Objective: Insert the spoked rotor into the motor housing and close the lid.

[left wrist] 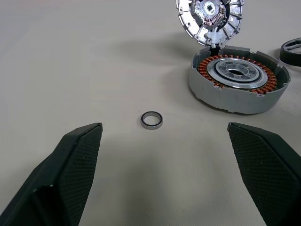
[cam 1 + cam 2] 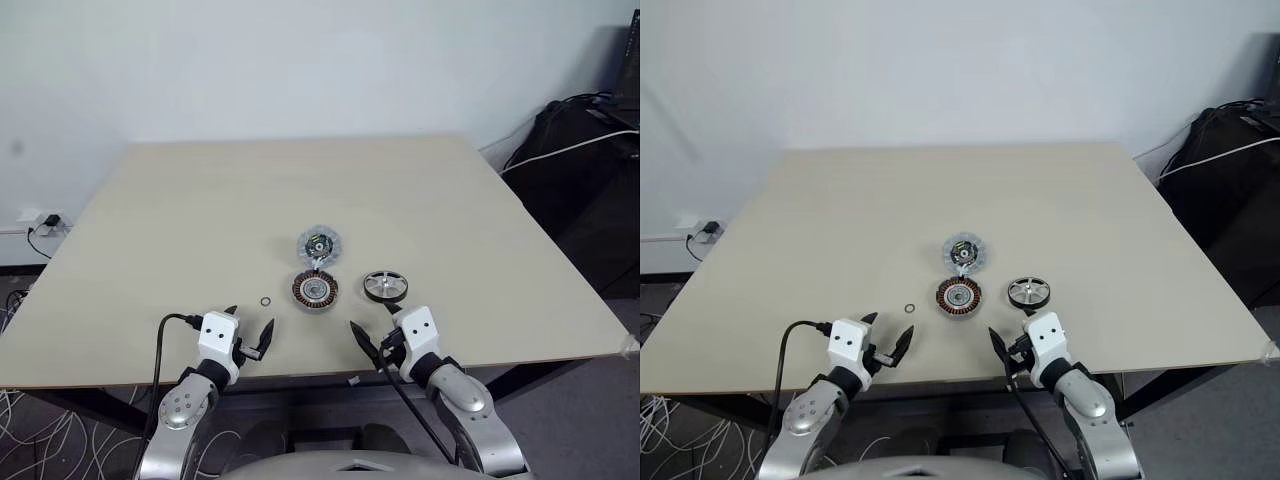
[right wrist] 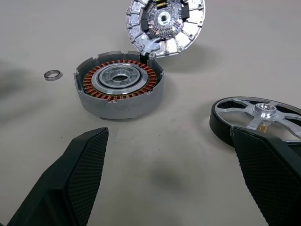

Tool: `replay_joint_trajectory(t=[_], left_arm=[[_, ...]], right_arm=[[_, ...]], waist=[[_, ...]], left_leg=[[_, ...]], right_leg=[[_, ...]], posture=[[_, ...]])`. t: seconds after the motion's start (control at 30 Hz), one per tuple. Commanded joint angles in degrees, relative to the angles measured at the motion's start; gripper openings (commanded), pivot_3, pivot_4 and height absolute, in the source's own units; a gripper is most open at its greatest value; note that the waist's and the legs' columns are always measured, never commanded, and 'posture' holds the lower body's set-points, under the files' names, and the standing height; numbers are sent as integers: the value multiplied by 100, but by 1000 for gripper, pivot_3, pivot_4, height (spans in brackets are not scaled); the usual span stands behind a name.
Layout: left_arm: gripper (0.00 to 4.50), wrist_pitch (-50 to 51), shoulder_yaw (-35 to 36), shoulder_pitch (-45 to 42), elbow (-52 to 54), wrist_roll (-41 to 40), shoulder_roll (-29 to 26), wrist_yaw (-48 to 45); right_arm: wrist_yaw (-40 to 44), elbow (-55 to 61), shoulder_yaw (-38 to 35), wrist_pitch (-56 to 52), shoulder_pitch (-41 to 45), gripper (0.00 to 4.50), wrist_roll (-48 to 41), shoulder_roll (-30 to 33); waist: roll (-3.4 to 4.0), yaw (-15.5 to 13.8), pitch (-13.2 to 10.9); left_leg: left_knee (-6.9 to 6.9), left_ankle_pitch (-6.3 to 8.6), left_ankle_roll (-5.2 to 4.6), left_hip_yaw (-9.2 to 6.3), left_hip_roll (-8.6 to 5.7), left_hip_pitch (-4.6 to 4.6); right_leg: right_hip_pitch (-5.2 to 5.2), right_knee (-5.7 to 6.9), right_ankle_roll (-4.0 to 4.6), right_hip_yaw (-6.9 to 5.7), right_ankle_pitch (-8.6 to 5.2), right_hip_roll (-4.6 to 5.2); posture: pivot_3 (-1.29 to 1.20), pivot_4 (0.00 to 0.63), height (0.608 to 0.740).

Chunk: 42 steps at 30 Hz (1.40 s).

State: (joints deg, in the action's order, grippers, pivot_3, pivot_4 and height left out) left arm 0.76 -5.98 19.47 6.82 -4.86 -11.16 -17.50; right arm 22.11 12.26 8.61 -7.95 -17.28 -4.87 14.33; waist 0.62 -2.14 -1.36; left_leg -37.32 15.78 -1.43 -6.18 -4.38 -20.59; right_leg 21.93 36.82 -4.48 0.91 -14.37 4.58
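The motor housing (image 2: 315, 290), a round disc with copper windings around a silver centre, lies on the beige table (image 2: 200, 210) near its front middle. Just behind it, touching its rim, the silver lid (image 2: 320, 245) lies opened out with its green-and-black circuit part showing. The spoked rotor (image 2: 385, 286) lies flat to the housing's right, apart from it. My left gripper (image 2: 250, 328) hovers open near the table's front edge, left of the housing. My right gripper (image 2: 372, 322) stands open in front of the rotor. Both are empty.
A tiny loose metal ring (image 2: 265, 301) lies on the table left of the housing, in front of my left gripper. Black bags and cables (image 2: 590, 150) sit beyond the table's right side. A wall socket with plugs (image 2: 40, 222) is at the far left.
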Motion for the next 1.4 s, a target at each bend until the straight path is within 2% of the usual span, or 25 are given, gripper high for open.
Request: replay_joint_trajectory(t=[0.03,0.47,0.73,1.07,1.4], left_arm=[[4500,-46,37,-48,73,37,-7,23],[4500,-44,34,-65,46,51,5,44],[4500,436,68,-322,-66,343,-47,333],[4500,1245,-78,-1147,-418,424,14,326],[4500,1625,-241,-1944,-1035,498,267,290]], right_arm=[[-4,188,-9,88,39,4459,-30,-24],[0,192,-4,79,40,4459,-24,-26],[-13,214,18,68,38,4459,-13,-45],[-21,249,38,34,68,4459,4,-79],[-55,253,48,48,60,4459,3,-87]], waist=[[0,0,0],[0,0,0],[0,0,0],[-2,-1,-1],[-6,-3,-2]], left_leg=[[0,0,0,0,0,0],[0,0,0,0,0,0],[0,0,0,0,0,0],[0,-2,-2,0,-1,1],[1,-16,-26,-1,-2,0]], right_leg=[[0,0,0,0,0,0],[0,0,0,0,0,0],[0,0,-1,-1,0,-1],[0,1,-9,-1,5,-2],[1,0,-33,-1,20,-2]], posture=[[0,0,740],[0,0,740],[0,0,740],[0,0,740],[0,0,740]])
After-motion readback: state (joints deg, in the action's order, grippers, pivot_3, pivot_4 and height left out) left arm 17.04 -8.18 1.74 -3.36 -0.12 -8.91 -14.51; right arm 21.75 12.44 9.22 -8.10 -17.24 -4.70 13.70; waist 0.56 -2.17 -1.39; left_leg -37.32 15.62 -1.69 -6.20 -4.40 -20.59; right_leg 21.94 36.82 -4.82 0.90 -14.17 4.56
